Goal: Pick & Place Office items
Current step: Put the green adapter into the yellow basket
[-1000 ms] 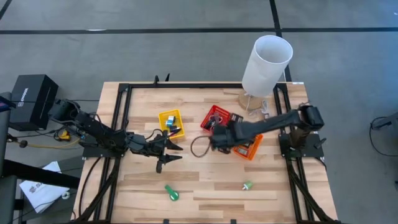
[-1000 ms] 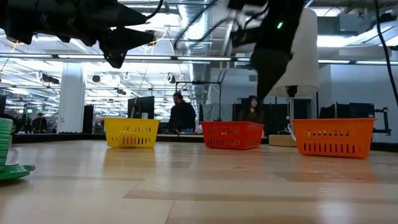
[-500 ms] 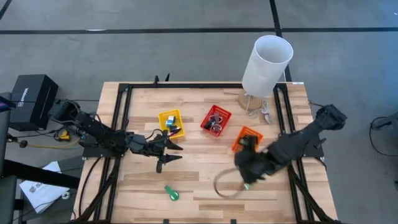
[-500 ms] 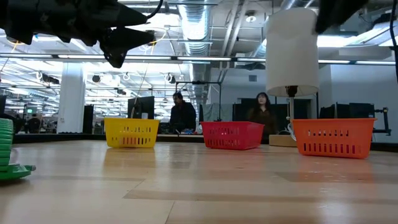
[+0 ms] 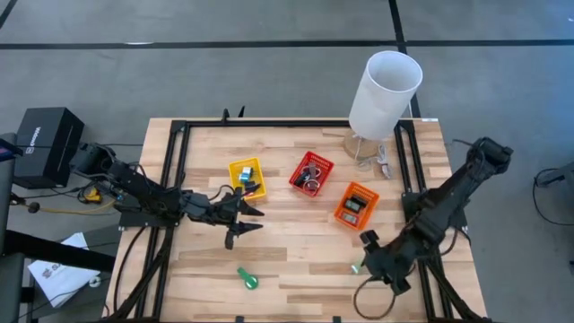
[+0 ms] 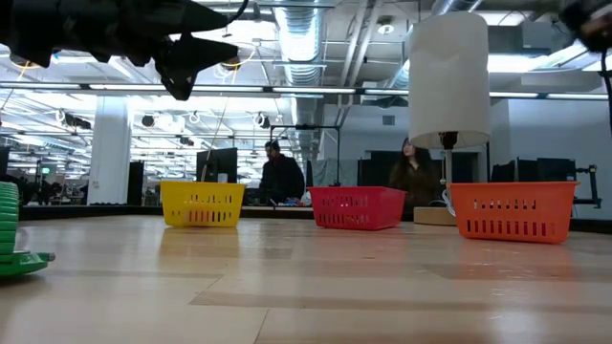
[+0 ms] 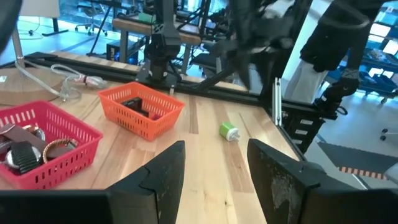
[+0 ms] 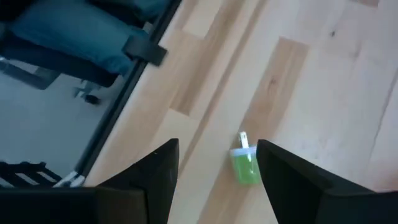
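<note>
Two small green office items lie on the table: one near the right near edge (image 5: 357, 266), (image 8: 245, 164), (image 7: 229, 131), and another left of it (image 5: 247, 279), (image 6: 13, 239). More small items sit inside the yellow bin (image 5: 247, 178), red bin (image 5: 311, 172) and orange bin (image 5: 356, 205). My right gripper (image 5: 366, 257), (image 8: 217, 186) is open above the right green item, a finger on either side of it and apart from it. My left gripper (image 5: 242, 221), (image 7: 217, 180) is open and hovers over the table's left middle, touching nothing.
A tall white cylinder (image 5: 386, 92) stands on a wooden base at the far right corner, with a cable beside it. Black frame rails (image 5: 170, 179) run along the table's sides. Bare wood lies between the bins and the near edge. People sit in the room beyond.
My right arm has swung from above the red bin toward the table's near right, passing the orange bin, and now its gripper is over the small green item by the near edge. My left arm has stayed put.
</note>
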Motion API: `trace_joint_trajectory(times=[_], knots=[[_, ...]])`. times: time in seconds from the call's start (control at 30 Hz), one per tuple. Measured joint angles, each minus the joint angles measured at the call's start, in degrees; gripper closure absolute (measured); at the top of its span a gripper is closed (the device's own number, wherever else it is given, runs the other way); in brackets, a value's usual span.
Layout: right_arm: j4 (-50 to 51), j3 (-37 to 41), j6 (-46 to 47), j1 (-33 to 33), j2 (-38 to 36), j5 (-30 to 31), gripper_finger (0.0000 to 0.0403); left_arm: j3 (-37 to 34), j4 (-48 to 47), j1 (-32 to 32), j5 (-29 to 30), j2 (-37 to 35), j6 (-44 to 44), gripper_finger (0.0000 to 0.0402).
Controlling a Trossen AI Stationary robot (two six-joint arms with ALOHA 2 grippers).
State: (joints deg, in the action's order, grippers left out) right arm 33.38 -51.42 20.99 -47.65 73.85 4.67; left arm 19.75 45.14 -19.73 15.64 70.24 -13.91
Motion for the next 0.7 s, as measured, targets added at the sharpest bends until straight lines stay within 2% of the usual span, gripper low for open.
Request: trace_joint_trajectory(times=[0.13,0.33,0.7], knots=[[-6.18,6.24,-1.55,1.57,-1.88,-0.81,0.0196,0.0,1.69,0.0,0.0,0.0,-0.02,0.0231],[-15.03,13.03,-3.96,3.84,-0.53,-3.26,0.0196,0.02,2.72,0.0,0.0,0.0,-0.02,0.0231],[-20.76,16.14,-5.14,9.17,7.37,-3.46,0.0196,0.02,3.55,-0.02,0.0,0.0,-0.04,0.0231]])
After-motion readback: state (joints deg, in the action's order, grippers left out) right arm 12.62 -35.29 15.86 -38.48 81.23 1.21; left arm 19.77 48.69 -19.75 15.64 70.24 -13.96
